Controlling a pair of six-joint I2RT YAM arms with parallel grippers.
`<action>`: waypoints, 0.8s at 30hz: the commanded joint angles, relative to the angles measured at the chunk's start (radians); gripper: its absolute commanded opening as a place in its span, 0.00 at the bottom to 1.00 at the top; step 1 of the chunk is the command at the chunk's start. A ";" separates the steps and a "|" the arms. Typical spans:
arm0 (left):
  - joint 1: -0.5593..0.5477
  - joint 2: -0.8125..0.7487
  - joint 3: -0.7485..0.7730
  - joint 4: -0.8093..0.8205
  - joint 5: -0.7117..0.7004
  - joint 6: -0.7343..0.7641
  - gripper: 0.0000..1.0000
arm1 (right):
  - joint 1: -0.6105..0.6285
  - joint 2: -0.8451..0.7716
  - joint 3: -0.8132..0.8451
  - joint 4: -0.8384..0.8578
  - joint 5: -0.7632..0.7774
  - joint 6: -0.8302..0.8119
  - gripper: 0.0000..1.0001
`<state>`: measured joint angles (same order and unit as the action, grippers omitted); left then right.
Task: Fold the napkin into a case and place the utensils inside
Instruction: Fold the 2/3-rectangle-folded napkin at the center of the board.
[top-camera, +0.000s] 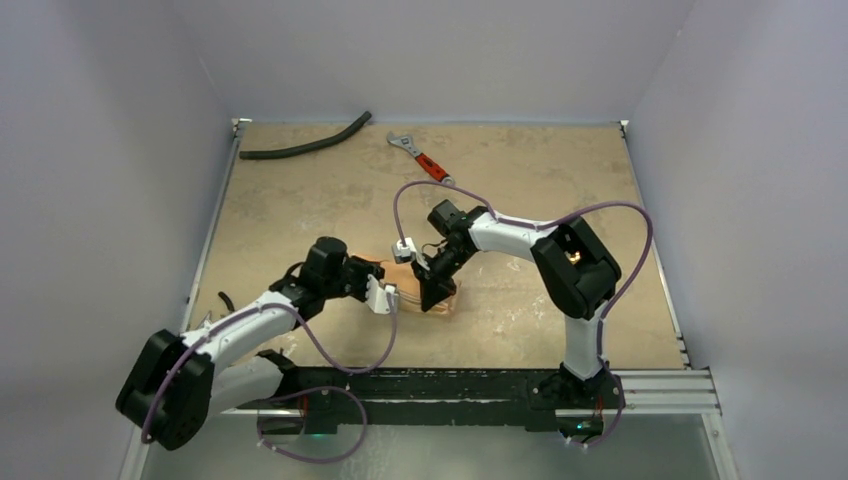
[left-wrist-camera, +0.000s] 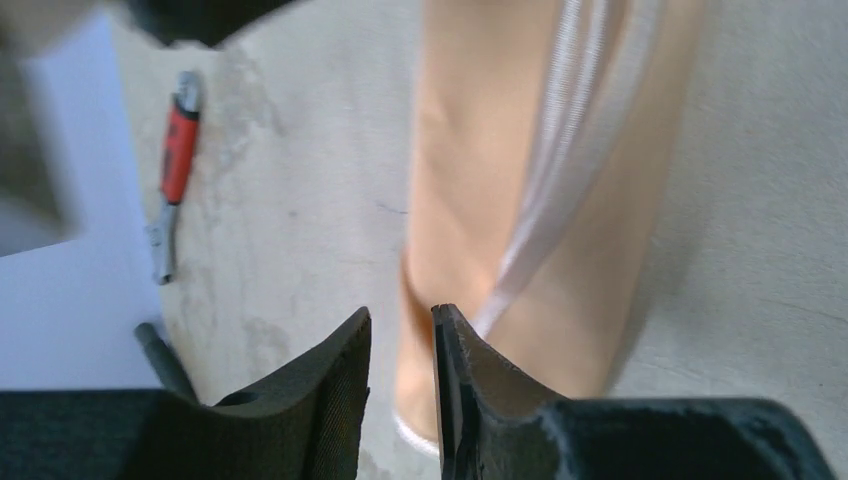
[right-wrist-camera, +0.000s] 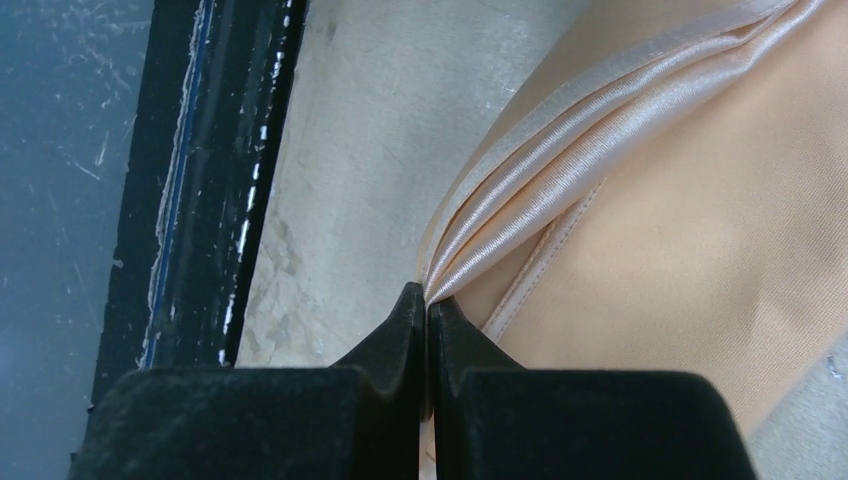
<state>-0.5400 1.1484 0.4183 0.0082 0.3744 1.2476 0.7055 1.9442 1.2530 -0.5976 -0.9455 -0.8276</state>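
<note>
The napkin (top-camera: 418, 290) is a small peach-orange bundle on the table between the two arms. In the left wrist view it lies as a long, narrow folded strip (left-wrist-camera: 520, 200) with a shiny hem running along it. My left gripper (left-wrist-camera: 402, 313) is at its near left edge, open by a narrow gap with nothing pinched; the cloth's edge shows beyond the tips. My right gripper (right-wrist-camera: 428, 300) is shut on the napkin's (right-wrist-camera: 680, 200) gathered satin hem at a corner. From above, both grippers (top-camera: 385, 297) (top-camera: 432, 293) crowd the cloth. The utensils seem to be partly in view at the left of the table, by my left arm.
A red-handled wrench (top-camera: 425, 160) (left-wrist-camera: 178, 150) lies at the back of the table. A curved black hose (top-camera: 305, 145) rests at the back left. The black base rail (right-wrist-camera: 200, 200) (top-camera: 450, 385) runs along the near edge, close to the napkin.
</note>
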 joint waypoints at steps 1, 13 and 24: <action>0.023 -0.121 0.069 -0.077 0.113 -0.126 0.29 | -0.003 0.004 0.025 -0.055 -0.057 -0.033 0.01; -0.012 0.159 0.092 0.238 0.133 -0.106 0.20 | -0.001 -0.017 -0.007 -0.007 -0.033 -0.009 0.00; -0.013 0.297 0.061 0.361 0.175 0.005 0.14 | -0.002 -0.032 -0.024 0.018 -0.047 0.001 0.00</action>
<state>-0.5503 1.4212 0.4728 0.3004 0.4889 1.2030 0.7055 1.9484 1.2339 -0.5789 -0.9604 -0.8295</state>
